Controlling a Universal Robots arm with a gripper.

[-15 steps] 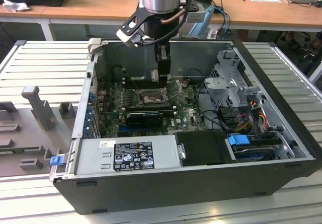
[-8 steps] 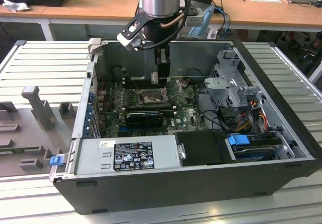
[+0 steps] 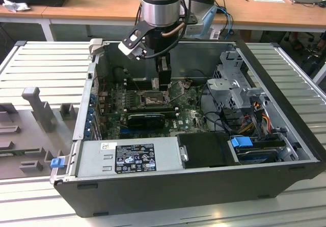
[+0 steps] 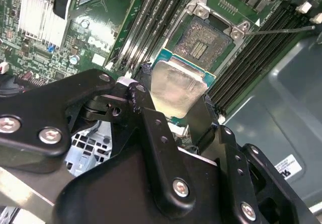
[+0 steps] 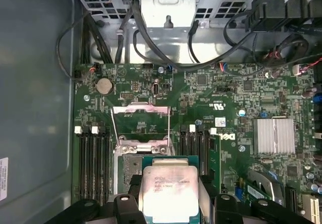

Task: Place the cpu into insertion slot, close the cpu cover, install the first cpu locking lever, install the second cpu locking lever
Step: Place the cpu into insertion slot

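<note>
My gripper (image 3: 163,82) hangs inside the open computer case over the green motherboard (image 3: 186,116). It is shut on the cpu (image 4: 178,89), a pale silvery square chip on a green base pinched by its edges between the two black fingers (image 4: 146,108). In both wrist views the cpu (image 5: 168,191) hovers partly over the insertion slot (image 4: 202,38), a dark square socket with a metal rim. The slot (image 5: 130,164) lies uncovered. Its cpu cover (image 5: 140,111) stands flipped up behind it. A thin locking lever (image 4: 282,31) sticks out beside the socket.
Long black memory slots (image 5: 93,153) flank the socket on both sides. A finned silver heatsink (image 5: 274,136) sits on the board. The grey power supply box (image 3: 127,158) lines the case's near wall. A metal drive cage (image 3: 234,84) with cables fills the exterior view's right.
</note>
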